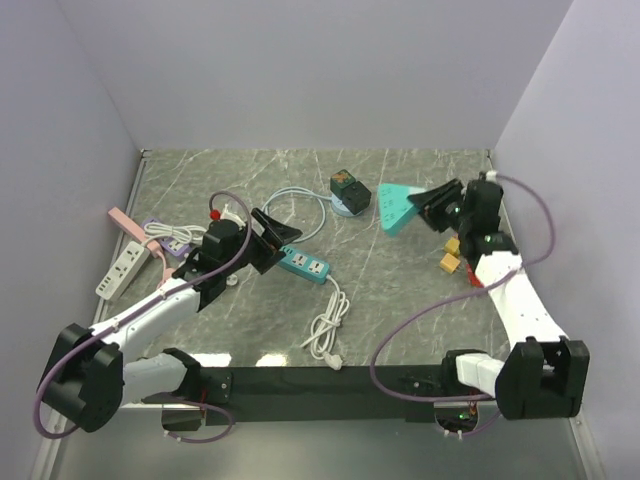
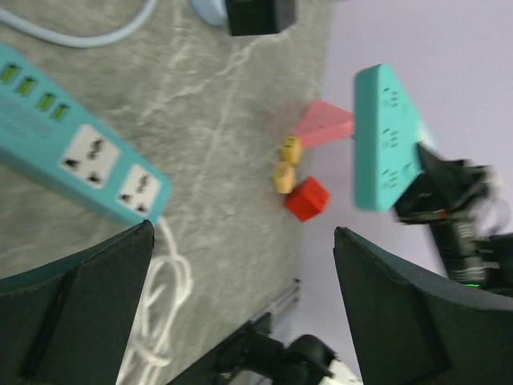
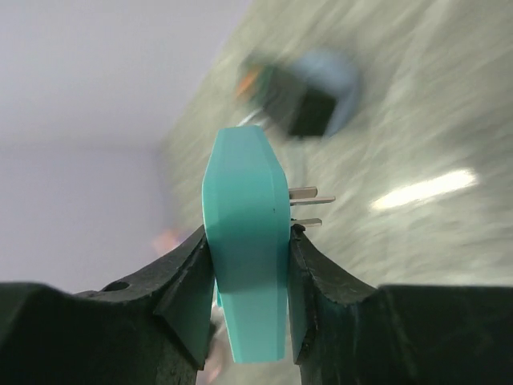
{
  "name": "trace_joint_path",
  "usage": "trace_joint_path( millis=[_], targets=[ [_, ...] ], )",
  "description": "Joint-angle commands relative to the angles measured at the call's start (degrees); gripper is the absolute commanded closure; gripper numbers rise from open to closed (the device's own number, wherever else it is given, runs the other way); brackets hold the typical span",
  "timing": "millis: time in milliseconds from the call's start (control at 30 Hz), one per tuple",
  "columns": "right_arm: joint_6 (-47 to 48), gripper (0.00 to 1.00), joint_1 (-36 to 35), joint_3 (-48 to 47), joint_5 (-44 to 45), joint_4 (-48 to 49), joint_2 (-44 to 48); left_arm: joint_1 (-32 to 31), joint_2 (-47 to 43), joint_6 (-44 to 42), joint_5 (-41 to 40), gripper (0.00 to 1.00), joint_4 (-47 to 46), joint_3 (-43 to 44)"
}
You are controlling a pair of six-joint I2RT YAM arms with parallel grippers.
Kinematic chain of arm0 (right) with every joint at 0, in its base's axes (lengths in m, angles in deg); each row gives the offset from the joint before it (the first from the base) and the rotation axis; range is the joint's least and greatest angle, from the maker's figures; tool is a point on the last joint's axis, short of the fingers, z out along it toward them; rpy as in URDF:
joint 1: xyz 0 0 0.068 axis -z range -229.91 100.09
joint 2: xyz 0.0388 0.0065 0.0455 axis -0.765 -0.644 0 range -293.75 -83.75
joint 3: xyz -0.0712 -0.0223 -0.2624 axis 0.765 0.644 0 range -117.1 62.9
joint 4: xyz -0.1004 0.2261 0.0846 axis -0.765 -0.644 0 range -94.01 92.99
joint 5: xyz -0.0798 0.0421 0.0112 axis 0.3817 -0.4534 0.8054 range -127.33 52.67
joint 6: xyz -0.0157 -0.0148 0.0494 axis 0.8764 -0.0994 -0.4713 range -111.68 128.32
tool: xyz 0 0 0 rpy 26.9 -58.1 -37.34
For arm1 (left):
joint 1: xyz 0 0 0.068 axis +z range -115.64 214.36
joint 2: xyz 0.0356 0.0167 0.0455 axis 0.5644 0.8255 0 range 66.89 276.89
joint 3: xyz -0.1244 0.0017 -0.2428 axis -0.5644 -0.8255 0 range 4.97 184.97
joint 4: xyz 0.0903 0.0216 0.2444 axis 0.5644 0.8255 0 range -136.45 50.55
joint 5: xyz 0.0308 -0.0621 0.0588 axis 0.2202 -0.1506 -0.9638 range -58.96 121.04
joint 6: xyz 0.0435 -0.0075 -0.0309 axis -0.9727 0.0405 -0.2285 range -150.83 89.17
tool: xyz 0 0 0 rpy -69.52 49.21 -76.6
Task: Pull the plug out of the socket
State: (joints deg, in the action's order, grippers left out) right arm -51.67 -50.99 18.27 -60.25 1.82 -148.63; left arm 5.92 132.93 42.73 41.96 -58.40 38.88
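Gripping a teal plug adapter (image 3: 244, 200) at far right in the right gripper (image 3: 248, 241), prongs bare, well apart from the power strip (image 1: 305, 264) at centre. Left gripper (image 2: 244, 241) wide open, empty. Seemingly unplugged; next, lowering it gently.

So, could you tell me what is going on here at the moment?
The right gripper is clamped on a teal triangular plug adapter, holding it off the table with its metal prongs bare, so it is out of any socket. The left gripper is open next to the teal power strip.
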Motion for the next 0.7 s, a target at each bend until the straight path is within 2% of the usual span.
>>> trace_joint_path(
  millis=[0,100,233,400,667],
  targets=[
    [18.2,1.0,0.3,-13.8,23.7,-24.2,-4.4,0.1,-2.5,-8.0,-4.8,0.01,11.3,3.4],
    [22.1,1.0,0.3,-21.1,36.2,-31.1,-11.1,0.2,-4.0,-8.9,-5.6,0.01,11.8,2.6],
    [24.6,1.0,0.3,-27.3,45.9,-35.4,-20.2,0.4,-4.9,-9.0,-5.1,0.0,13.4,1.7],
    [24.4,1.0,0.3,-31.9,50.8,-36.4,-29.7,0.3,-6.3,-10.9,-5.1,0.01,14.2,1.9],
    [22.3,1.0,0.5,-34.6,58.4,-38.6,-37.8,0.3,-5.5,-15.5,-6.1,0.01,19.0,3.8]
  ],
)
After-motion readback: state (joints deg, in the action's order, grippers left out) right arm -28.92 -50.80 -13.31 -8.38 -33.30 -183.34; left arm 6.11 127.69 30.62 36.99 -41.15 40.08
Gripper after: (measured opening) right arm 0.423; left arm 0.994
